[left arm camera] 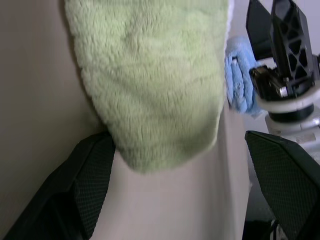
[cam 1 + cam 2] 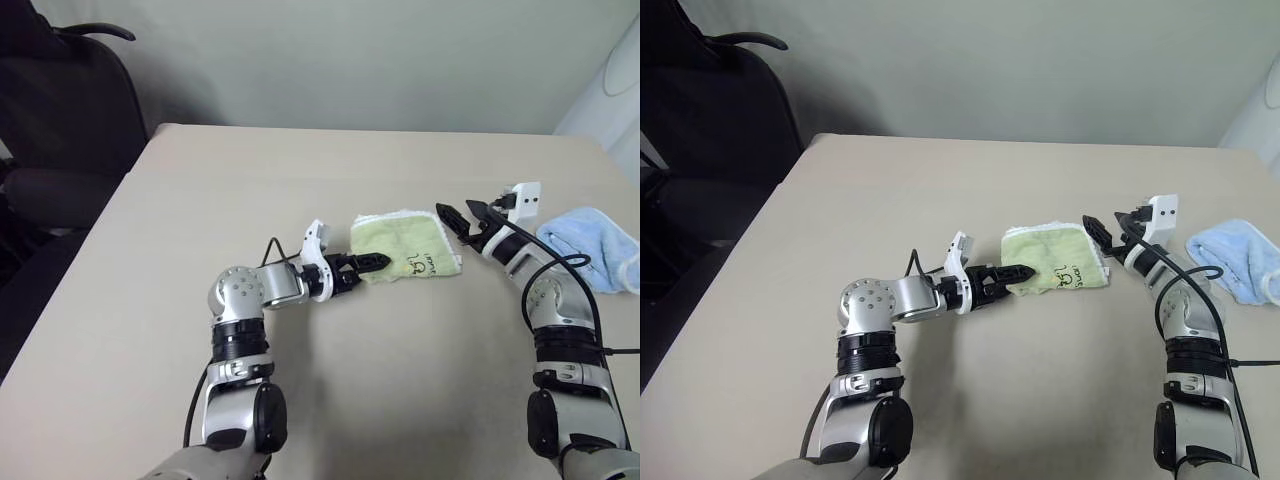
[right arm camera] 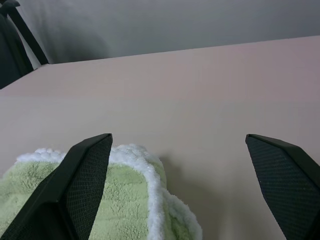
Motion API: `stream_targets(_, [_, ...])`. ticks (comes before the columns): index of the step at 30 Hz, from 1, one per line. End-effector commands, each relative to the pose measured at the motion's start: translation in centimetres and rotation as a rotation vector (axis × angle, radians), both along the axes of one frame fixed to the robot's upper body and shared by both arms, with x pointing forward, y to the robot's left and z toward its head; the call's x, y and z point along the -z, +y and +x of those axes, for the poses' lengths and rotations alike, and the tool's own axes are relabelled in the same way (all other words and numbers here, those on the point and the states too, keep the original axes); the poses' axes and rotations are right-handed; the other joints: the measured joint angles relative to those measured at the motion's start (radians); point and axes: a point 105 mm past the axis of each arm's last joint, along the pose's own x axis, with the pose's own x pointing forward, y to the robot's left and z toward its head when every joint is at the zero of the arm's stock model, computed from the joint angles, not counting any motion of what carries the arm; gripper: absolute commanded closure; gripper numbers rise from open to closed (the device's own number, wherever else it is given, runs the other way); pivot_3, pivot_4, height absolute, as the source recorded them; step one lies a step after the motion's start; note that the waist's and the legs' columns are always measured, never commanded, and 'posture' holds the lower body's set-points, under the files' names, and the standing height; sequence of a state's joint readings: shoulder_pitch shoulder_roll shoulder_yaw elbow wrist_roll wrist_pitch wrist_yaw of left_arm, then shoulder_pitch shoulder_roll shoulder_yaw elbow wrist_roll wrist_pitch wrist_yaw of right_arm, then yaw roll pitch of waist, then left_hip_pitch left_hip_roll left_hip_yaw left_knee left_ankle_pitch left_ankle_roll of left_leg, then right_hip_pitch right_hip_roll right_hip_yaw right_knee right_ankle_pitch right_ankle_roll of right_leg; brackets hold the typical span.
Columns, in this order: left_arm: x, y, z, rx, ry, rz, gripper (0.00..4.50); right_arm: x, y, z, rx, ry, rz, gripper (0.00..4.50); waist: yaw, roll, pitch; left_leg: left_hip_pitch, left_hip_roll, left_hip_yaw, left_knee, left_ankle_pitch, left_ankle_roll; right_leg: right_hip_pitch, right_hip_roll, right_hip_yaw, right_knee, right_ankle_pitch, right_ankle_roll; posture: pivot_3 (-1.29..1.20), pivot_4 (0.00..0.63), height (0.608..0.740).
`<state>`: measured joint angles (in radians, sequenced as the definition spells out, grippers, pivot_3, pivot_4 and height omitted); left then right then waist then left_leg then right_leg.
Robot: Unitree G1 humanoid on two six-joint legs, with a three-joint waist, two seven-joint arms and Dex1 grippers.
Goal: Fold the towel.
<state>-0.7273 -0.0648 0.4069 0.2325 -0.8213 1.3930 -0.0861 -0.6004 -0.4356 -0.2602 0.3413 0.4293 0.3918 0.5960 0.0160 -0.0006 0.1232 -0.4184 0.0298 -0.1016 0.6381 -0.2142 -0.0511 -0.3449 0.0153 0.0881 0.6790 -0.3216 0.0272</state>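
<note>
I see the towel (image 2: pixel 405 248) folded small, mid-table (image 2: pixel 200 220), emblem side up near its right edge. Left gripper (image 2: pixel 372 265) sits at the towel's near-left corner, fingers wide, nothing held; cloth lies between them in the wrist view. Right gripper (image 2: pixel 462 217) hovers just right of the towel, fingers wide, empty. Blue cloth (image 2: pixel 598 245) lies at far right, apart from the towel.

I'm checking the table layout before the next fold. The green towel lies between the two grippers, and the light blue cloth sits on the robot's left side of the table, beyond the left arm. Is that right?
Not quite. The light blue cloth lies on the robot's right side, beyond the right gripper, as the left eye view shows. The towel does lie between that and the left gripper.
</note>
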Motion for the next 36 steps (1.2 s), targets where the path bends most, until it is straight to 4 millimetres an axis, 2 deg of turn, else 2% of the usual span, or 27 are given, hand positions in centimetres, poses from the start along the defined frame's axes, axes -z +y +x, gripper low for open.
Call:
stream_targets(1, [0.5, -0.5, 1.1, -0.050, 0.018, -0.003, 0.03, -1.8, -0.7, -0.3, 0.027, -0.071, -0.003, 0.00, 0.003, 0.000, 0.000, 0.001, 0.000, 0.000, 0.001, 0.000, 0.001, 0.001, 0.000, 0.000, 0.000, 0.000, 0.001, 0.00, 0.150, 0.740])
stream_targets(9, [1.4, -2.0, 1.5, -0.070, 0.052, -0.002, 0.03, -2.2, -0.4, -0.4, 0.005, -0.082, 0.013, 0.00, 0.012, 0.000, 0.000, 0.009, -0.001, 0.000, 0.002, -0.001, 0.004, 0.012, -0.001, 0.000, -0.003, 0.001, 0.002, 0.00, 0.150, 0.740])
stream_targets(10, [1.4, -2.0, 1.5, -0.077, 0.051, -0.001, 0.39, -2.2, -0.3, -0.5, -0.005, -0.081, 0.011, 0.00, 0.012, 0.000, 0.000, 0.010, -0.001, 0.000, 0.001, -0.001, 0.004, 0.013, -0.001, 0.000, -0.003, 0.001, 0.002, 0.00, 0.150, 0.740])
stream_targets(11, [1.4, -1.9, 1.6, -0.083, 0.048, 0.000, 0.56, -2.2, -0.2, -0.7, -0.023, -0.079, 0.008, 0.00, 0.012, 0.000, 0.000, 0.011, -0.001, 0.000, 0.001, -0.001, 0.004, 0.014, -0.001, 0.000, -0.004, 0.001, 0.002, 0.00, 0.150, 0.740])
stream_targets(16, [1.3, -1.8, 1.8, -0.094, 0.039, 0.000, 2.33, -2.0, 0.0, -1.5, -0.087, -0.068, -0.014, 0.00, 0.010, 0.000, 0.000, 0.011, -0.001, 0.001, -0.002, -0.001, 0.004, 0.013, 0.000, 0.001, -0.006, 0.001, 0.002, 0.00, 0.150, 0.740])
stream_targets(20, [1.3, -1.9, 1.8, -0.100, 0.038, -0.001, 3.91, -1.8, 0.3, -3.4, -0.224, -0.058, -0.065, 0.00, 0.007, 0.000, 0.000, 0.010, -0.001, 0.003, -0.006, -0.001, 0.003, 0.012, 0.000, 0.001, -0.010, 0.001, 0.002, 0.00, 0.150, 0.740])
stream_targets(22, [1.3, -1.9, 1.8, -0.104, 0.037, -0.003, 4.49, -1.7, -0.2, -3.9, -0.243, -0.047, -0.080, 0.00, 0.007, 0.000, 0.000, 0.010, -0.001, 0.004, -0.007, -0.001, 0.003, 0.013, 0.000, 0.002, -0.012, 0.001, 0.002, 0.00, 0.150, 0.740])
stream_targets(27, [0.6, -1.6, 2.1, -0.135, 0.015, -0.046, 4.49, -1.6, -0.9, -4.1, -0.236, -0.040, -0.109, 0.00, 0.005, 0.000, 0.000, 0.010, -0.001, 0.005, -0.007, -0.001, 0.003, 0.013, 0.001, 0.003, -0.013, 0.002, 0.003, 0.00, 0.150, 0.740])
stream_targets(29, [-0.8, -0.9, 2.7, -0.172, -0.021, -0.109, 4.49, -1.7, -1.0, -4.0, -0.226, -0.046, -0.111, 0.00, 0.005, 0.000, 0.000, 0.010, 0.000, 0.005, -0.007, -0.001, 0.003, 0.013, 0.001, 0.003, -0.013, 0.002, 0.003, 0.00, 0.150, 0.740])
stream_targets(31, [-2.8, 0.8, 3.6, -0.243, -0.077, -0.180, 4.49, -1.8, -1.2, -4.0, -0.205, -0.055, -0.111, 0.00, 0.004, -0.001, 0.001, 0.010, 0.000, 0.005, -0.007, -0.001, 0.003, 0.013, 0.001, 0.003, -0.013, 0.002, 0.003, 0.00, 0.150, 0.740])
stream_targets(34, [-6.5, 5.4, 5.0, -0.397, -0.187, -0.257, 4.49, -2.0, -1.7, -3.8, -0.173, -0.063, -0.109, 0.00, -0.001, -0.001, 0.001, 0.010, 0.000, 0.005, -0.008, -0.001, 0.003, 0.012, 0.001, 0.004, -0.013, 0.002, 0.003, 0.00, 0.150, 0.740])
stream_targets(36, [-9.0, 8.7, 5.1, -0.487, -0.263, -0.287, 4.49, -2.0, -1.9, -3.8, -0.165, -0.064, -0.110, 0.00, -0.007, -0.001, 0.001, 0.010, 0.000, 0.005, -0.008, -0.001, 0.003, 0.011, 0.002, 0.004, -0.013, 0.002, 0.003, 0.00, 0.150, 0.740])
